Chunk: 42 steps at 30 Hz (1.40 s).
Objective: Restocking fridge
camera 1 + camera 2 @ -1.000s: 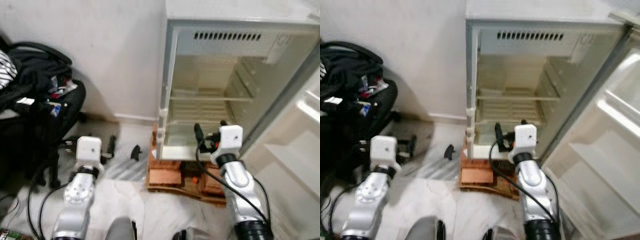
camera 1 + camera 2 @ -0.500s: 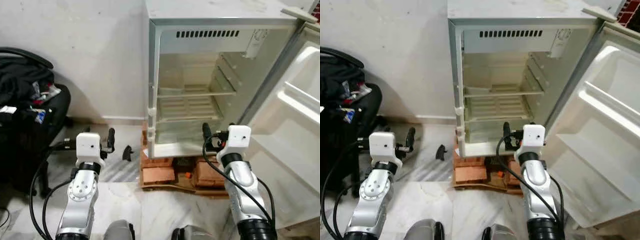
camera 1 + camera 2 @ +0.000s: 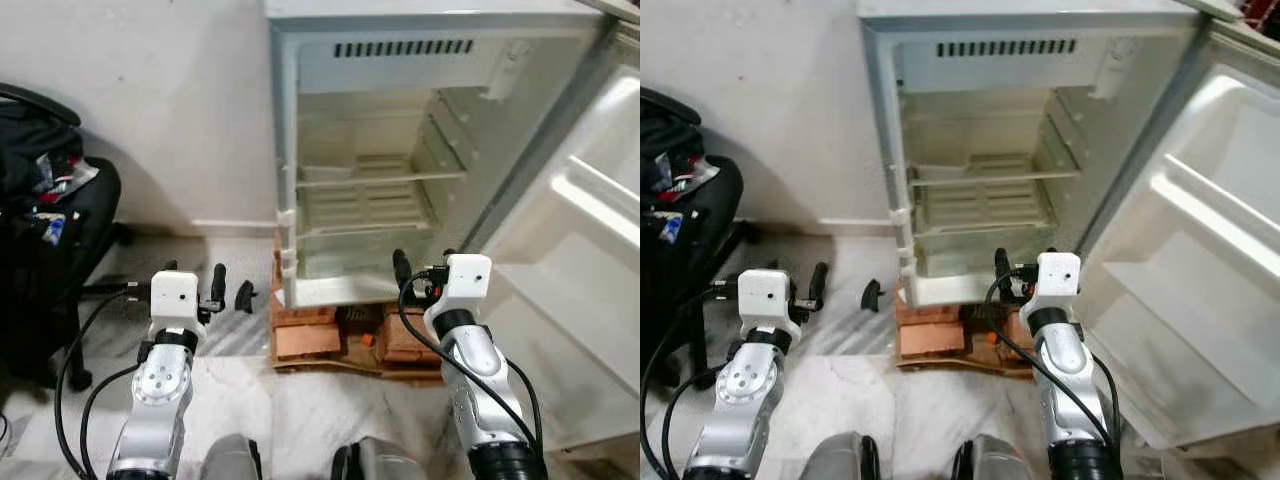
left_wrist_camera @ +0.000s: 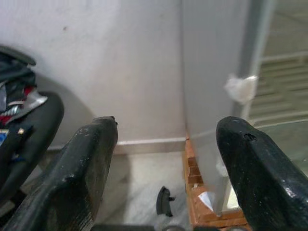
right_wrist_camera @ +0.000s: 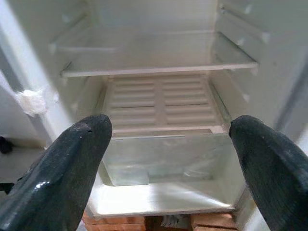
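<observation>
The fridge [image 3: 400,150] stands at upper centre of the head views, against a white wall [image 3: 170,100]. Its door [image 3: 570,260] hangs fully open at the right of the frame, with moulded shelves on its inner face. The cabinet rests on a stack of bricks [image 3: 305,340] at lower centre. A vent grille [image 3: 400,47] runs across the top of the interior. No brand, label or legible writing can be made out on the fridge; a control housing [image 3: 505,70] at the upper right of the interior carries marks too small to read.

Interior, as the right wrist view shows it: one clear shelf [image 5: 159,67] in the upper half, a ribbed panel [image 5: 161,101] below it, and a clear drawer [image 5: 166,156] at the bottom. No goods are seen on the shelf or panel.

The left gripper [image 4: 163,159] is held low in the lower left of the head views, facing the wall and the fridge's outer side; its jaws are wide apart and hold nothing. The right gripper [image 5: 168,159] is held at lower centre-right, just in front of the drawer; its jaws are likewise wide and hold nothing.

A black chair [image 3: 60,230] loaded with bags occupies the left edge. A small black object [image 3: 243,296] lies on the floor [image 3: 240,400] between the left gripper and the bricks.
</observation>
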### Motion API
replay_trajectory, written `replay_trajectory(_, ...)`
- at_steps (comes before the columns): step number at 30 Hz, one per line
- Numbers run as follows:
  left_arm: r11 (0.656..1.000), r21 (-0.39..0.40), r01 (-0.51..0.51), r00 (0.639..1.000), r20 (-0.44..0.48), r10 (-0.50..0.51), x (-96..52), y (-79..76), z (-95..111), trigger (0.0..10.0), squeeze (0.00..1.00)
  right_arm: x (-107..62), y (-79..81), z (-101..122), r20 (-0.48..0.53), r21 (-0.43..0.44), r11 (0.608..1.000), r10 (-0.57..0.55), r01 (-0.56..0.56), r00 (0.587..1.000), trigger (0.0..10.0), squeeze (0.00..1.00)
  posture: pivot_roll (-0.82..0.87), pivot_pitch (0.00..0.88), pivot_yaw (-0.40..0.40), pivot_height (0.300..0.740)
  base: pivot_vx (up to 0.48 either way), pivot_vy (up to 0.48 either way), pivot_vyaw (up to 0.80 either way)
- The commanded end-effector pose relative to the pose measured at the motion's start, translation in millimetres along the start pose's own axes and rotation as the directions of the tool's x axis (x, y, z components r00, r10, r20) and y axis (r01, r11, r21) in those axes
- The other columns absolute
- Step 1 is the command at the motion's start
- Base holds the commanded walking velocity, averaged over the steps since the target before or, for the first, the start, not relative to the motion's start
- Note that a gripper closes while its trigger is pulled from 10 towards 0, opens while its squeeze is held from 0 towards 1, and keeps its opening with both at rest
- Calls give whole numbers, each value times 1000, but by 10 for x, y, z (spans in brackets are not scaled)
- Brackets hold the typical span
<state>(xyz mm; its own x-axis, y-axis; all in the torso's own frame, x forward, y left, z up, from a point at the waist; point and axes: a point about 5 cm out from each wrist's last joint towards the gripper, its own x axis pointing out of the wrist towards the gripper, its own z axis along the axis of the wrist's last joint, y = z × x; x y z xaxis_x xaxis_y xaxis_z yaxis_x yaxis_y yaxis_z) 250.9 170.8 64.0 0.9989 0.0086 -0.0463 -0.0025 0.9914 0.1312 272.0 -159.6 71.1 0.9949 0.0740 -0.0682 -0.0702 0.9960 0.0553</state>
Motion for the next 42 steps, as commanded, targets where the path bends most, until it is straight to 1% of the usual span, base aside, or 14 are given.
replay_trajectory(1,999,1,34,999,-18,-34,-17,-76,-27,10000,0,-9,-18,9,-1,-7,1000,5,-5,1000,10000,0,50,114,-25,740,-334,-345,0)
replay_trajectory(6,997,7,75,997,-32,-75,-28,-162,-30,10000,0,6,-36,-27,-26,23,1000,19,-19,999,10000,0,49,124,-31,740,-357,-320,0)
replay_trajectory(13,998,4,68,997,-38,-68,-36,-163,-38,10000,0,8,-19,-41,-34,15,999,36,-36,999,10000,0,50,128,-36,740,-399,-268,0)
replay_trajectory(16,997,18,77,996,-38,-76,-28,-174,-30,10000,0,23,-18,-41,-39,14,999,43,-43,998,10000,0,50,127,-38,740,-423,0,0)
replay_trajectory(17,996,26,80,996,-36,-79,-25,-179,-24,10000,0,31,-12,-38,-40,11,999,47,-47,998,10000,0,50,127,-39,740,-420,0,0)
replay_trajectory(19,997,18,79,997,-17,-79,-24,-176,-1,10000,0,38,-2,-33,-37,7,999,54,-54,998,10000,0,50,127,-38,740,-319,-356,0)
replay_trajectory(23,996,20,82,996,-24,-81,-15,-178,-4,10000,0,51,1,-34,-38,9,998,58,-58,998,10000,0,54,125,-37,740,0,-431,0)
replay_trajectory(26,996,-1,88,996,-15,-88,-13,-173,0,10000,0,62,7,-39,-38,13,998,60,-59,998,10000,0,54,123,-32,740,0,-480,0)
replay_trajectory(33,996,9,91,995,-33,-91,17,-167,-19,10000,0,78,9,-40,-33,19,998,57,-56,998,10000,0,50,116,-28,740,0,-476,0)
replay_trajectory(42,996,14,86,996,-28,-86,39,-159,-19,10000,0,100,17,-40,-31,21,998,65,-65,997,10000,0,56,111,-30,740,0,-455,0)
